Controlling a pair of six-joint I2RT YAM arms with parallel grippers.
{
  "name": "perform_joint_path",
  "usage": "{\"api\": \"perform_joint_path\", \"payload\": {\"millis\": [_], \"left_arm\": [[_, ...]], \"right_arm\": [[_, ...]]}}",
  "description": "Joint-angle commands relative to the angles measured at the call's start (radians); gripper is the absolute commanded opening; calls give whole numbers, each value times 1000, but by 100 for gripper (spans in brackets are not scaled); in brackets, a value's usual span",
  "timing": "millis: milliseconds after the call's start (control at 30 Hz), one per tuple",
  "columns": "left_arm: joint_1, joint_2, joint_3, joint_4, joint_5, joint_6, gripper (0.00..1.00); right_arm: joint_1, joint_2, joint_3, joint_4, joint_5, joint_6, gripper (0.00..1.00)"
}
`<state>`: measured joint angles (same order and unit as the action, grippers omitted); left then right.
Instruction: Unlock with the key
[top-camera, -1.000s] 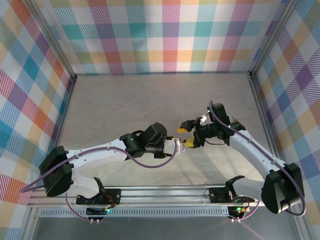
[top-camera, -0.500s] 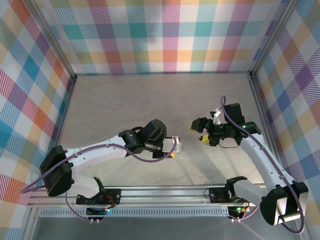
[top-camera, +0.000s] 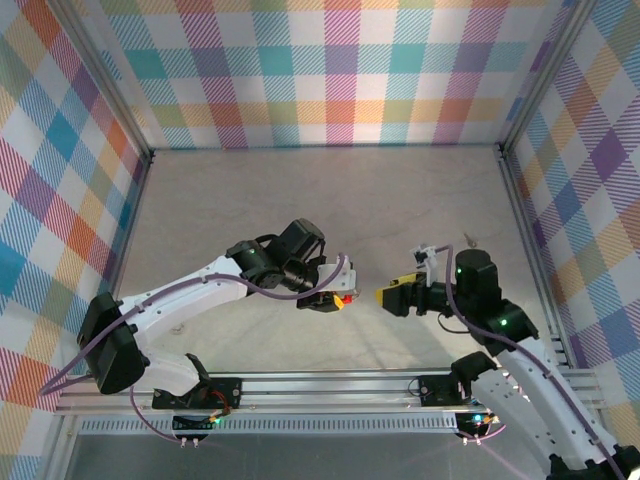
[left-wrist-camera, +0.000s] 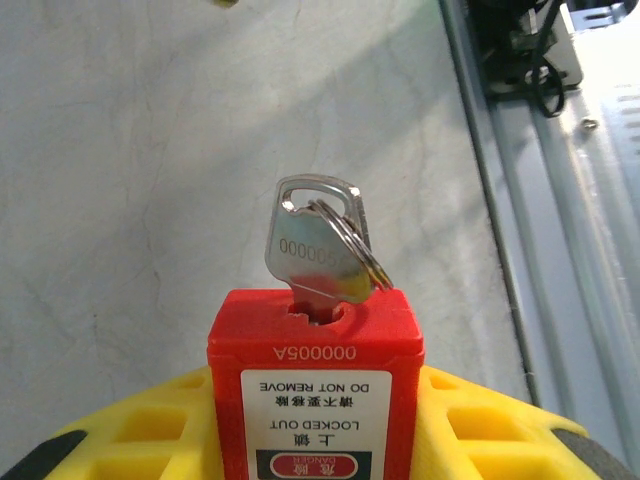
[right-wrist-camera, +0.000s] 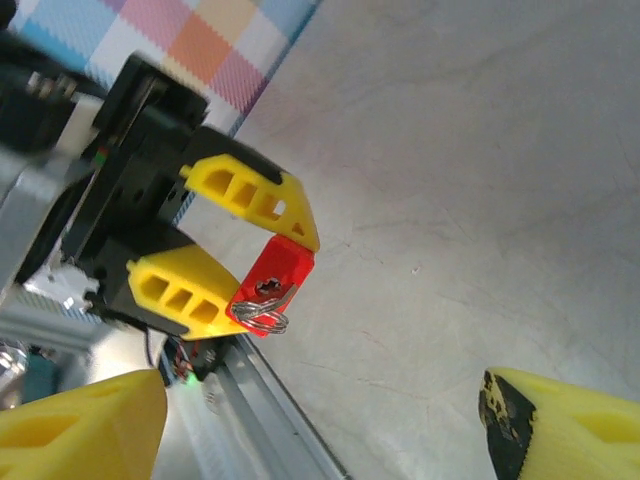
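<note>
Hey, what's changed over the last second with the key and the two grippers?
The right gripper came off the key and pulled back toward its base, jaws open and empty. The left gripper turned slightly but still holds the red padlock, key still in it.

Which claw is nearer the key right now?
Left. The left claw grips the red padlock with the key sticking out of it; the right claw stands open, apart from it, across a gap.
</note>
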<state>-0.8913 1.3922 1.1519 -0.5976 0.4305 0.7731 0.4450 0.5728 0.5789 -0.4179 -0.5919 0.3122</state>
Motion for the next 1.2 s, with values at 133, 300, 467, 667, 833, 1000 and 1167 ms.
{"api": "perform_joint_path", "payload": {"millis": [133,300,467,667,833,1000,1167], "left_arm": [[8,28,95,-102,95,20,0],[8,40,113,-130,97,27,0],[8,42,117,-151,93,37,0],[7,45,117,-160,101,44,0],[7,62,132,-170,110,45,0],[8,66,136,-171,111,44,0],[7,65,137,-172,109,45,0]], "right_arm": [[98,45,-9,137,47,-260,79],[225,136,41,100,134,-479,73],[255,149,13,146,110,-553,64],[262,115,-26,231,134,-602,57],[262,123,-23,247,93,-631,54],[262,140,-20,245,45,-623,44],[262,150,-21,228,43,-613,35]]}}
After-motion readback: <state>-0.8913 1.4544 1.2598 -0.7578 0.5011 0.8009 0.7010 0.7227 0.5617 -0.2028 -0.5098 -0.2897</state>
